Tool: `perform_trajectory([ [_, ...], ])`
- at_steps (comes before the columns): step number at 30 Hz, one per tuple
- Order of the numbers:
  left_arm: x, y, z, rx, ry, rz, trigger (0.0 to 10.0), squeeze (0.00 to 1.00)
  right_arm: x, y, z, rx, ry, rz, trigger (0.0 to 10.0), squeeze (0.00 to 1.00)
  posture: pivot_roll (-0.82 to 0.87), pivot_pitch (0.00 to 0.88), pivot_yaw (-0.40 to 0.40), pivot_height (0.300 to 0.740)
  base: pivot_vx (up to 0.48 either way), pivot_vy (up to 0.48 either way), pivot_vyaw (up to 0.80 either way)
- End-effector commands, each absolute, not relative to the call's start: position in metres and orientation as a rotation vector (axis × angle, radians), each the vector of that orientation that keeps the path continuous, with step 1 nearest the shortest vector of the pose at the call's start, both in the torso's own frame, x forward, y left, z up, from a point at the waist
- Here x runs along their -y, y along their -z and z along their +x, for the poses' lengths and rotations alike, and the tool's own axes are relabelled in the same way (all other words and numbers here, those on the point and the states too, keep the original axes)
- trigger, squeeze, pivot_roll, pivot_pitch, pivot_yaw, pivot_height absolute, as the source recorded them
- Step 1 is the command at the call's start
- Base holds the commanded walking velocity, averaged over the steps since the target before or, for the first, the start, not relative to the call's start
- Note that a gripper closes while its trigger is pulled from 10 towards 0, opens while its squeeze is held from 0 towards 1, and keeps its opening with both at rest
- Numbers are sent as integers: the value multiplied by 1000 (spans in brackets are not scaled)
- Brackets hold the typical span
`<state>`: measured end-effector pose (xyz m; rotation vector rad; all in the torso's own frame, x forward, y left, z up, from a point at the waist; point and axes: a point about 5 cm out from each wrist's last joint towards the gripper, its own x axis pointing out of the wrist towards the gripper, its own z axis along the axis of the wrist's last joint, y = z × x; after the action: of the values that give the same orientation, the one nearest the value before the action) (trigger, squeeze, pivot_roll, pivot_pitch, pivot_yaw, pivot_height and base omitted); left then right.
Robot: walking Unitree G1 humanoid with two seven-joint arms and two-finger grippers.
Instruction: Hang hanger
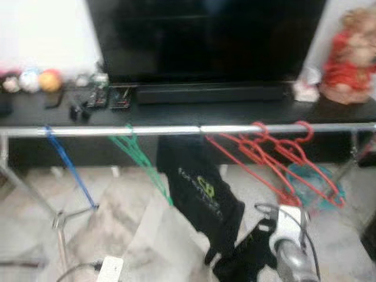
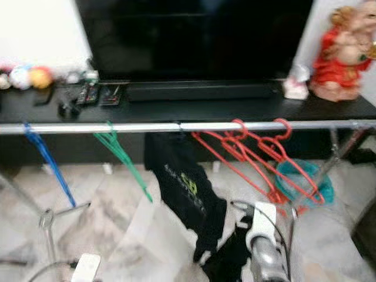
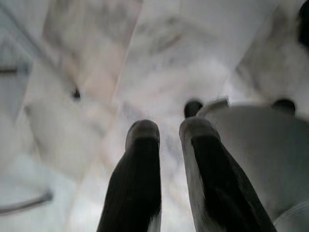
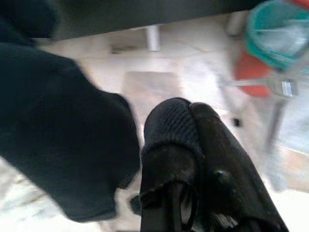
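Rail carrying red hangers, right gripper jaws together below, left gripper jaws slightly apart over floor

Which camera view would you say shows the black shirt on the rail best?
The left eye view: the black shirt hangs whole from the rail, logo visible. The right eye view shows it similarly; the right wrist view catches a dark blurred fold beside the right end effector.

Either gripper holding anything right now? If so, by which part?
The right gripper is shut on nothing, beside the black shirt near its lower edge, low below the rail. The left gripper holds nothing, fingers slightly apart over the floor.
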<state>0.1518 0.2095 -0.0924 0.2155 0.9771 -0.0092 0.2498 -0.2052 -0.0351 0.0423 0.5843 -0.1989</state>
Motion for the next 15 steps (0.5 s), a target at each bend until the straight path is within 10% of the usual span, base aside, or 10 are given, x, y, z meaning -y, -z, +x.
perform_trajectory([
  [1,-207,90,158,-954,16,223,10000,0,212,35,248,-581,214,34,10000,0,12,0,-13,740,0,-307,0],
  [15,-210,84,161,-834,-95,208,10000,0,210,40,242,-611,203,46,10000,0,13,0,-13,740,0,-82,0],
])
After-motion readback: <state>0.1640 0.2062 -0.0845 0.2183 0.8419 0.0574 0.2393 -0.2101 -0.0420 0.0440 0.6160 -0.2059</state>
